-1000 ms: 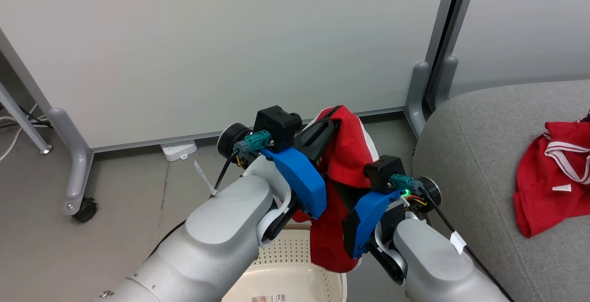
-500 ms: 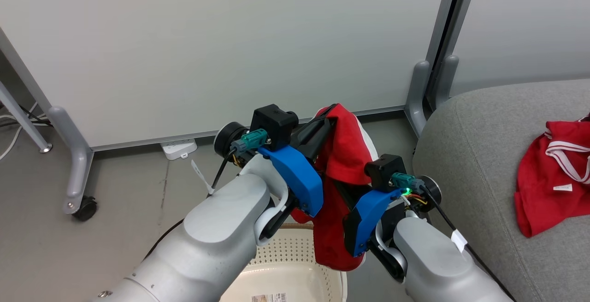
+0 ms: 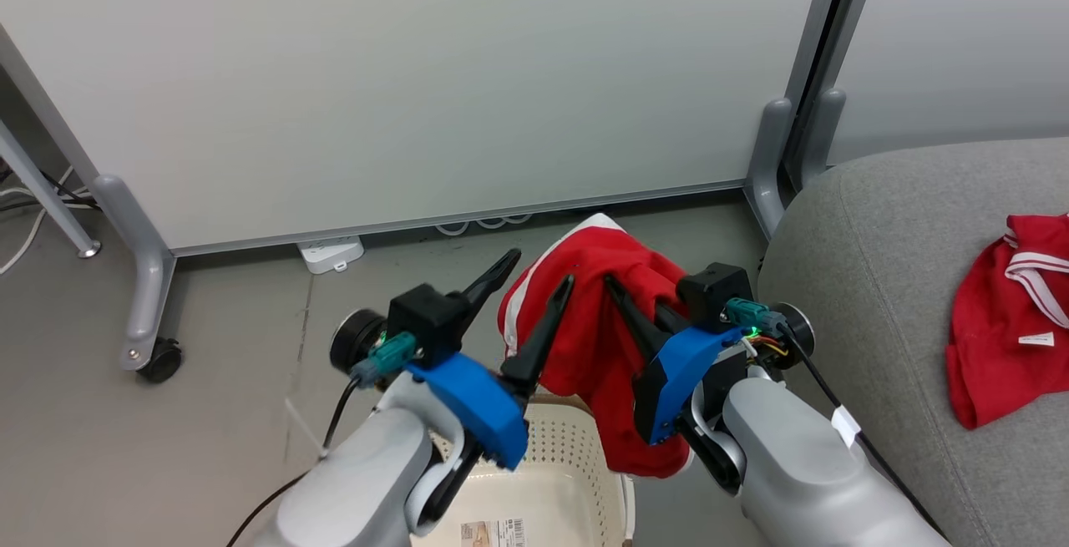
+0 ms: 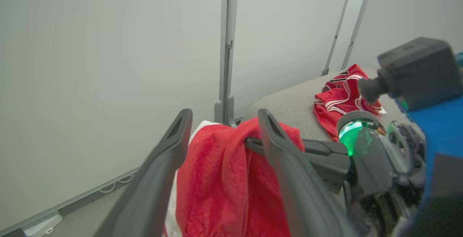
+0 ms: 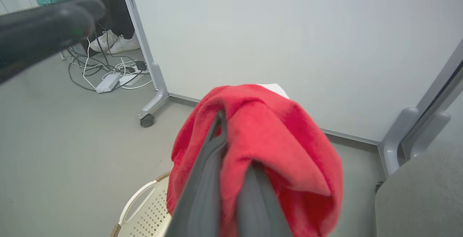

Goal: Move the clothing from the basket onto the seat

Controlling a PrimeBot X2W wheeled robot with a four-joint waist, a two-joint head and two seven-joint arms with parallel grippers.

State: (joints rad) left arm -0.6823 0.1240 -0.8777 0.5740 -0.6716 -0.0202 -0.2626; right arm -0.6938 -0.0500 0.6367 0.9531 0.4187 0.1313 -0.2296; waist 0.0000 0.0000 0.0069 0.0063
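- The right gripper (image 3: 620, 290) is closed on the red garment (image 3: 597, 346). The cloth is pinched between its two fingers, falls over the tips like a hood, and the rest hangs down below the gripper.
- The left gripper (image 3: 539, 273) stands with its fingers spread wide and has nothing between them. The garment hangs just to the right of its right finger. I cannot tell if that finger touches the cloth.
- The whole weight of the garment is therefore on the right gripper alone. I judge this is on purpose: this arm is the one nearer to the seat (image 3: 868, 280), so it can carry the cloth across without the other arm following.
- The basket (image 3: 561, 457) is below both grippers and close to them. The lower end of the garment hangs near its far right corner, so the piece looks lifted out but not yet away from the basket.
- The seat begins just to the right of the right gripper. A second red garment (image 3: 1002, 330) with white stripes already lies on it, well apart from the gripper, further to the right.
- The next move probably calls for a swing to the right, high enough that the hanging end clears the rounded edge of the seat. The cloth could slip, because only a small fold is gripped.
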